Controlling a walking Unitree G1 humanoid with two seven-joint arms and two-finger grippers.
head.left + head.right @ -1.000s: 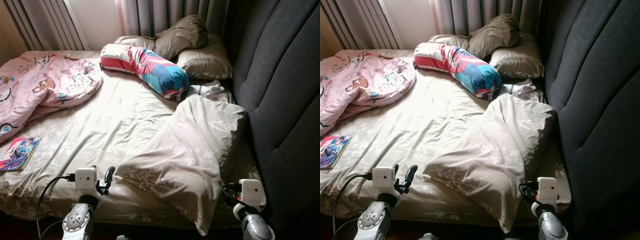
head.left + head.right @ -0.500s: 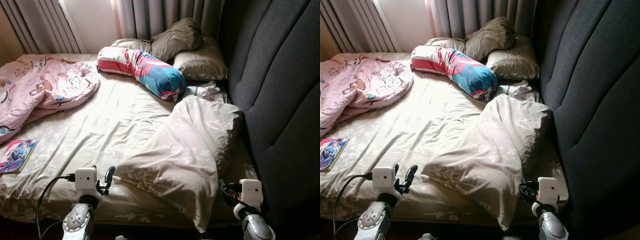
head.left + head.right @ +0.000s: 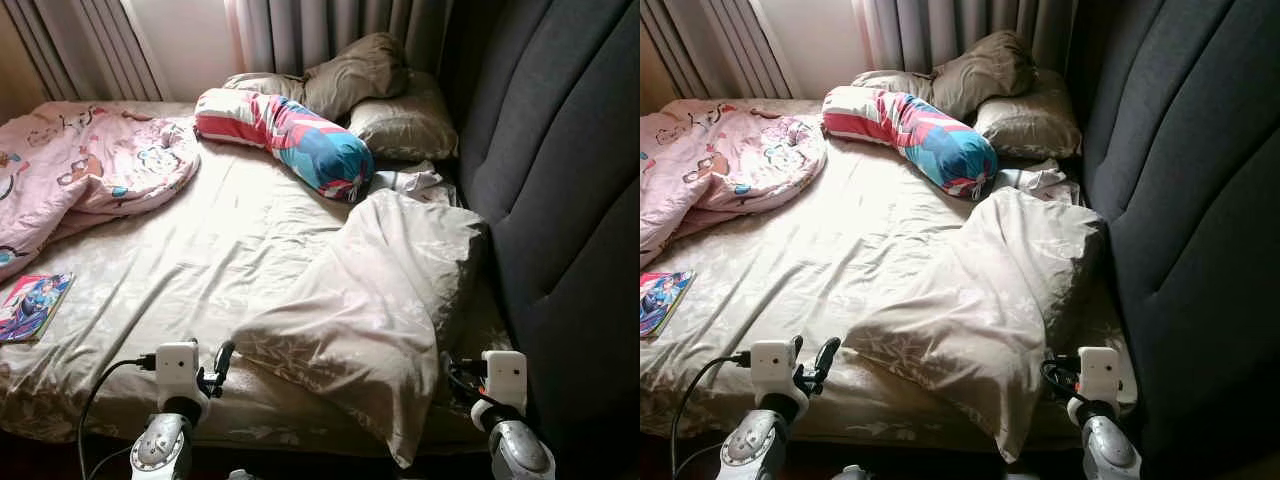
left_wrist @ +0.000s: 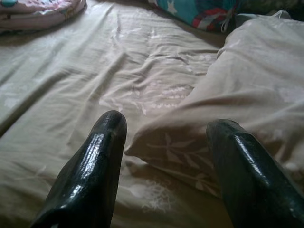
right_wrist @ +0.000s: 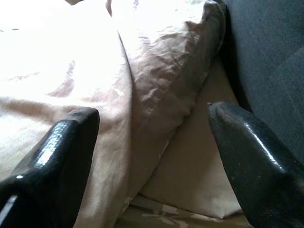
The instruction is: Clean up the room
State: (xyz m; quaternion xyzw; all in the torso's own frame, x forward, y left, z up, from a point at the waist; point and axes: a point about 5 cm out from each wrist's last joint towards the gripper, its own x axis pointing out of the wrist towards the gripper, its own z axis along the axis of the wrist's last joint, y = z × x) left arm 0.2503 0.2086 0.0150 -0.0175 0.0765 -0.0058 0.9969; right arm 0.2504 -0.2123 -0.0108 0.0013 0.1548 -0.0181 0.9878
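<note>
A large beige floral pillow (image 3: 370, 300) lies slanted across the near right of the bed (image 3: 200, 260), with one corner hanging over the front edge. My left gripper (image 4: 166, 122) is open just above the front edge, its fingers pointing at the pillow's near left corner (image 4: 156, 147) without touching it. My right gripper (image 5: 152, 114) is open low at the near right, between that pillow (image 5: 156, 80) and the dark headboard (image 5: 266, 42). A pink cartoon quilt (image 3: 90, 170) is bunched at the far left. A red, white and blue bolster (image 3: 290, 135) lies near the head.
A colourful book (image 3: 32, 305) sits at the near left edge of the sheet. Two brown pillows (image 3: 400, 120) are piled in the far corner, with a crumpled pale cloth (image 3: 410, 180) beside them. The padded grey headboard (image 3: 560, 180) walls the right side. Curtains (image 3: 300, 30) hang behind.
The head view has shifted slightly. Both arms hold nearly the same place at the bed's front edge, and nothing on the bed has moved.
</note>
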